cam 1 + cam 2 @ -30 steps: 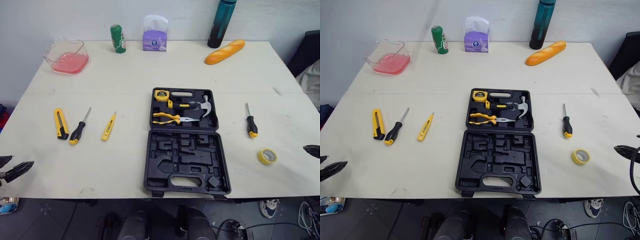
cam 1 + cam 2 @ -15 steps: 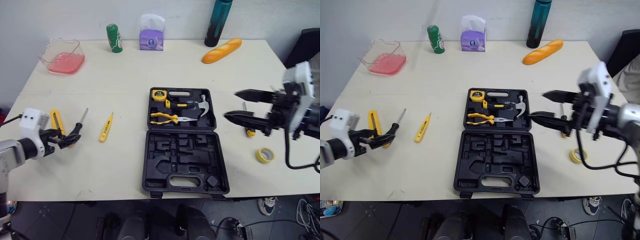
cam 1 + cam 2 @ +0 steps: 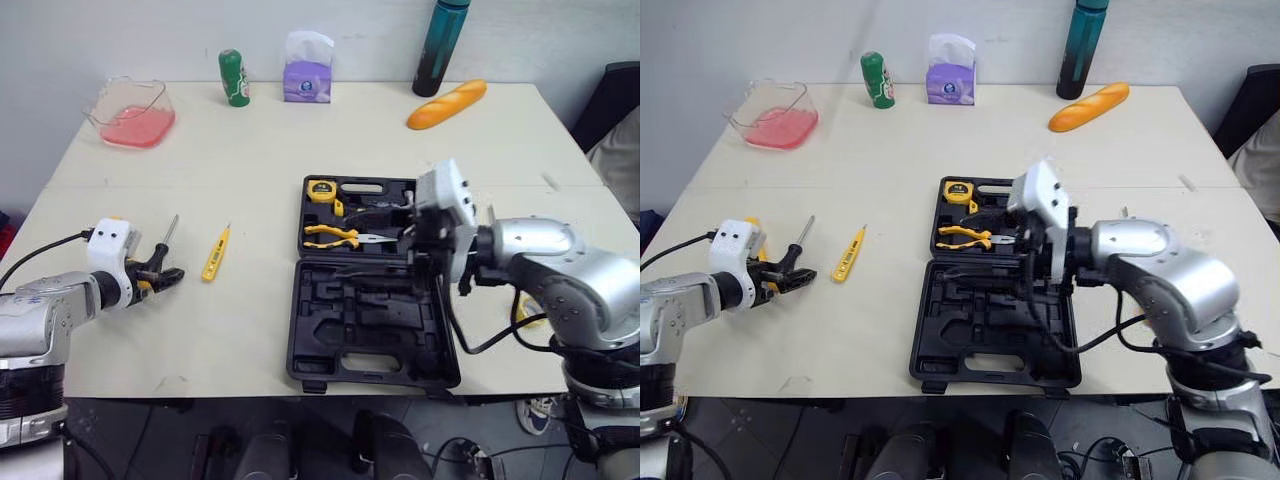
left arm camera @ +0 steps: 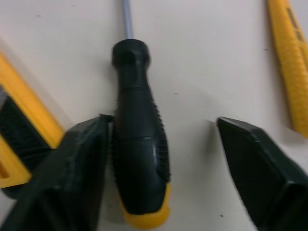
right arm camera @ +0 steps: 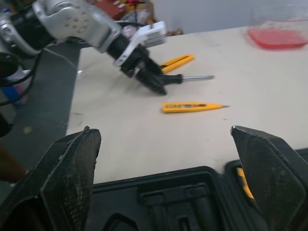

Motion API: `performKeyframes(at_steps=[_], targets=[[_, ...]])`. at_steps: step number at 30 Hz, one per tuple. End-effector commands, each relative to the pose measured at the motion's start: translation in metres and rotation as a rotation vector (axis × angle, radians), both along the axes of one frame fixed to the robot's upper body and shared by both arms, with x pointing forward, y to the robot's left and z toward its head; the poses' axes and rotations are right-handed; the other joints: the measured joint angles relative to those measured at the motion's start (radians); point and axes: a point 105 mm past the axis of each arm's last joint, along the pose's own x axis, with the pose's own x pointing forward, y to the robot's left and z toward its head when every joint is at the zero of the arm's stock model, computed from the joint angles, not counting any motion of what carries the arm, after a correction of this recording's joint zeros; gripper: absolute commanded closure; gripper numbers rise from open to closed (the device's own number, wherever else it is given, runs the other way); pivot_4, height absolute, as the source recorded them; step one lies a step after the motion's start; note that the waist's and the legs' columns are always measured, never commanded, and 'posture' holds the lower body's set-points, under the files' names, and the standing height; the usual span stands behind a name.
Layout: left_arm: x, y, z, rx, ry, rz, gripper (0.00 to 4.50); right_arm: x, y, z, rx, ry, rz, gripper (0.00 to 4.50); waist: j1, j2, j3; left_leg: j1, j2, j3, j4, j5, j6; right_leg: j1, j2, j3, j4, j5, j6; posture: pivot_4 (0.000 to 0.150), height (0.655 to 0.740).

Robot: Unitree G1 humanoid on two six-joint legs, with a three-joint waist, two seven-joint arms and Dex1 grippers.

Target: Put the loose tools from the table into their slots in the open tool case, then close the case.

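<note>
The open black tool case lies mid-table, with a tape measure, pliers and a hammer in its far half. My left gripper is open, low over the table at the left. Its fingers straddle the handle of a black-and-yellow screwdriver, and one finger touches it. A yellow utility knife lies just beside it, and a yellow tester pen a little to the right. My right gripper hovers wide open over the case. A second screwdriver peeks out behind the right arm.
Along the far edge stand a pink-filled clear container, a green can, a purple tissue pack, a dark bottle and a baguette. A yellow tape roll lies half hidden under my right arm.
Both arms came in from the table's sides. The left gripper moved right onto the screwdriver handle. The right gripper swung left from beside the second screwdriver to over the case.
</note>
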Motion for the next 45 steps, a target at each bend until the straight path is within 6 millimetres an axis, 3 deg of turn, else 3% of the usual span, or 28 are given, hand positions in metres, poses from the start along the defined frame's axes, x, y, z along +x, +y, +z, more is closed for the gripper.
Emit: performKeyframes(at_steps=[1, 3, 9, 14, 17, 20, 22, 25, 33, 39, 45], targets=[[0.000, 0.001, -0.011, 0.000, 0.040, 0.019, 2.65, 0.001, 0.005, 0.008, 0.012, -0.059, 0.024, 0.00, 0.004, 0.000, 0.000, 0.000, 0.000, 0.000, 0.000, 0.000, 0.000, 0.000, 0.000, 0.000, 0.000, 0.000, 0.000, 0.150, 0.7348], [0.000, 0.004, -0.010, -0.015, 0.035, 0.049, 3.47, 0.003, 0.006, 0.013, 0.026, -0.069, 0.025, 0.00, 0.006, 0.000, 0.000, 0.000, 0.000, 0.000, 0.000, 0.000, 0.000, 0.000, 0.000, 0.000, 0.000, 0.000, 0.000, 0.150, 0.7348], [0.004, 0.005, 0.001, -0.027, -0.021, 0.044, 3.46, 0.005, 0.006, 0.014, 0.039, -0.067, 0.022, 0.00, 0.008, 0.000, 0.000, 0.000, 0.000, 0.000, 0.000, 0.000, 0.000, 0.000, 0.000, 0.000, 0.000, 0.000, 0.000, 0.150, 0.7348], [0.007, -0.009, 0.035, 0.046, -0.096, -0.096, 3.46, 0.005, 0.001, 0.015, 0.057, -0.063, 0.005, 0.00, 0.007, -0.001, 0.000, -0.002, 0.000, 0.000, 0.000, 0.000, 0.000, -0.001, 0.000, 0.000, 0.000, 0.000, 0.000, 0.150, 0.7348], [0.012, -0.033, 0.089, 0.206, -0.224, -0.300, 3.46, 0.006, -0.012, 0.016, 0.049, -0.071, -0.041, 0.00, 0.009, -0.004, 0.002, -0.004, 0.000, -0.001, 0.000, 0.000, 0.000, -0.003, 0.000, 0.000, -0.001, 0.000, 0.000, 0.150, 0.7348], [0.008, -0.073, 0.108, 0.270, -0.242, -0.567, 3.46, 0.004, -0.029, 0.016, 0.032, -0.072, -0.094, 0.00, 0.011, -0.004, 0.001, -0.006, -0.001, -0.001, 0.000, 0.000, 0.001, -0.003, -0.001, -0.001, -0.003, 0.000, 0.000, 0.150, 0.7348], [0.001, -0.108, 0.106, 0.304, -0.206, -0.779, 3.46, 0.000, -0.046, 0.015, 0.010, -0.063, -0.150, 0.00, 0.011, -0.004, 0.002, -0.005, -0.002, -0.001, 0.000, -0.001, 0.001, -0.002, -0.002, -0.001, -0.004, 0.000, 0.000, 0.150, 0.7348], [-0.004, -0.144, 0.101, 0.336, -0.157, -0.987, 3.46, -0.005, -0.068, 0.010, -0.031, -0.047, -0.228, 0.00, 0.013, -0.003, 0.002, -0.005, -0.003, 0.001, 0.000, -0.001, 0.002, -0.001, -0.002, -0.002, -0.005, 0.000, 0.001, 0.150, 0.7348], [0.006, -0.224, 0.082, 0.401, -0.036, -1.287, 3.46, -0.015, -0.122, -0.007, -0.127, -0.002, -0.466, 0.00, 0.016, -0.004, 0.002, -0.004, 0.002, 0.004, 0.001, -0.001, 0.002, -0.001, 0.005, -0.006, -0.005, 0.001, 0.002, 0.150, 0.7348], [0.010, -0.256, 0.056, 0.464, 0.025, -1.428, 3.46, -0.023, -0.139, -0.014, -0.147, 0.021, -0.556, 0.00, 0.012, -0.004, 0.002, -0.004, 0.004, 0.005, 0.001, -0.001, 0.003, -0.001, 0.008, -0.005, -0.006, 0.001, 0.002, 0.150, 0.7348], [0.014, -0.272, 0.052, 0.460, 0.055, -1.457, 3.46, -0.028, -0.150, -0.033, -0.198, 0.062, -0.616, 0.00, 0.018, -0.004, 0.002, -0.005, 0.004, 0.004, 0.002, -0.001, 0.003, 0.000, 0.007, -0.005, -0.007, 0.001, 0.002, 0.150, 0.7348]])
